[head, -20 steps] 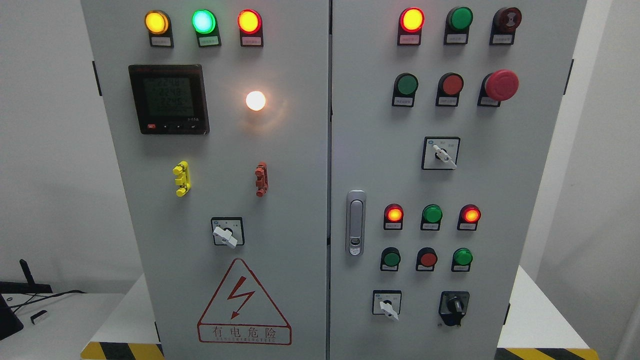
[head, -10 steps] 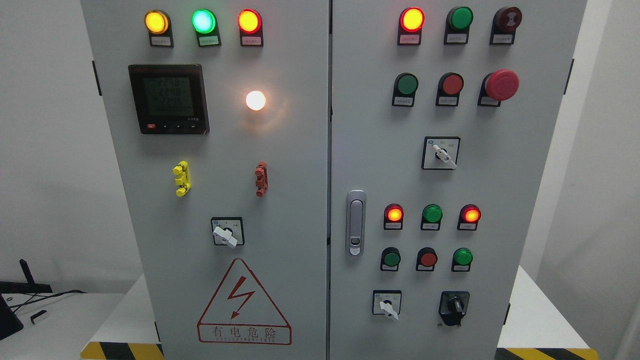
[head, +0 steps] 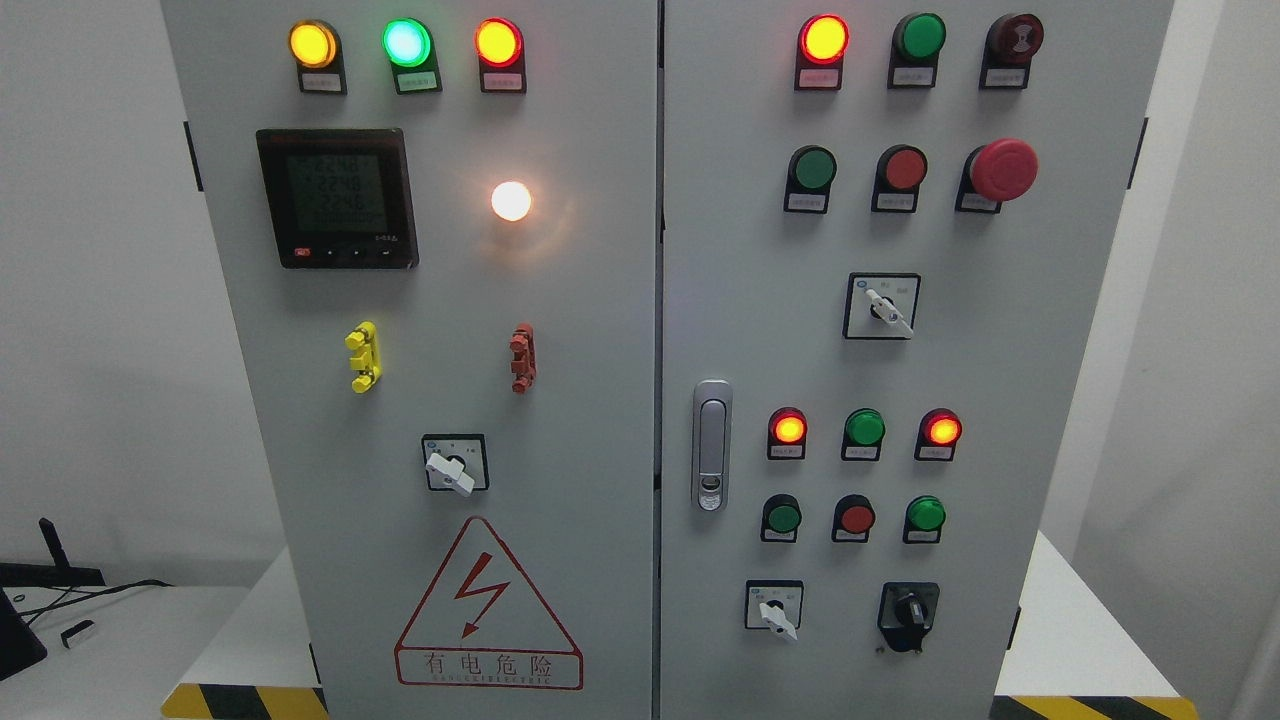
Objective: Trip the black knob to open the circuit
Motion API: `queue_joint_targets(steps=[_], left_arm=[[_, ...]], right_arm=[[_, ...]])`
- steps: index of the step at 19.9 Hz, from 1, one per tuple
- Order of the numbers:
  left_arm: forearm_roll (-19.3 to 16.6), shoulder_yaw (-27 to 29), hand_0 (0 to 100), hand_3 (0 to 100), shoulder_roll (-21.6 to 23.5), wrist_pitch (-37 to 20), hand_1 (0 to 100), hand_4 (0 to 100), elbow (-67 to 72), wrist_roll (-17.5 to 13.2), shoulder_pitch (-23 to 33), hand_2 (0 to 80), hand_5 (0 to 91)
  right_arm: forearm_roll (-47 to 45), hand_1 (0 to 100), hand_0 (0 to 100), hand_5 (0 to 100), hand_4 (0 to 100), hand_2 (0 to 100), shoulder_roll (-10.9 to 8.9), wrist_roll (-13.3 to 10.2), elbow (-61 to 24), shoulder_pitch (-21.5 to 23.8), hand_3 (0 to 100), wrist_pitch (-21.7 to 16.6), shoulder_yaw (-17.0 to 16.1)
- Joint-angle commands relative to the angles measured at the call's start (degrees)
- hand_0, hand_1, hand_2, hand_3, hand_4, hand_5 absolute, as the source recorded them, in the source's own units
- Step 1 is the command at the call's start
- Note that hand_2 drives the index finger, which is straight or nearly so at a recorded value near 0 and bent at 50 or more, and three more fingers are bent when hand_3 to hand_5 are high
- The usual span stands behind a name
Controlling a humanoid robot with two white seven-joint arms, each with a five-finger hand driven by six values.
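Neither of the robot's hands is anywhere to be seen from here, so I cannot tell how their fingers stand or whether they hold anything; nothing is touching the cabinet. The black knob (head: 908,607) sits at the bottom right of the right door (head: 740,300), on its dark square plate, with the white selector switch (head: 775,610) just beside it to the left and the green pushbutton (head: 925,514) above it. Its pointer looks roughly upright, though it is too small for me to be sure of the setting. Several lamps glow, among them the red lamp (head: 824,39) at the top of that door and the white lamp (head: 511,201) on the left door (head: 450,300), so I judge the circuit to be live and the knob not yet turned: the right arm is already reaching, moving up out of view. The next move, as I see it, calls for that arm to come into view low on the right side, close finger and thumb around the small raised grip and twist it, keeping clear of the neighbouring switch and the buttons overhead.
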Motion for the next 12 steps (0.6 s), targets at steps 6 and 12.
queue_joint_targets(steps=[6, 12], left_arm=[[-1.8, 0.0, 12, 0, 0.0, 0.0, 39, 0, 0.0, 0.0, 0.0, 0.0, 0.0], [-1.8, 0.0, 12, 0, 0.0, 0.0, 39, 0, 0.0, 0.0, 0.0, 0.0, 0.0]], right_arm=[[1.6, 70, 43, 77, 78, 55, -2.20, 0.0, -0.4, -7.0, 87, 2.2, -2.2], [1.6, 70, 43, 77, 78, 55, -2.03, -0.1, 0.0, -8.9, 87, 3.2, -1.8]])
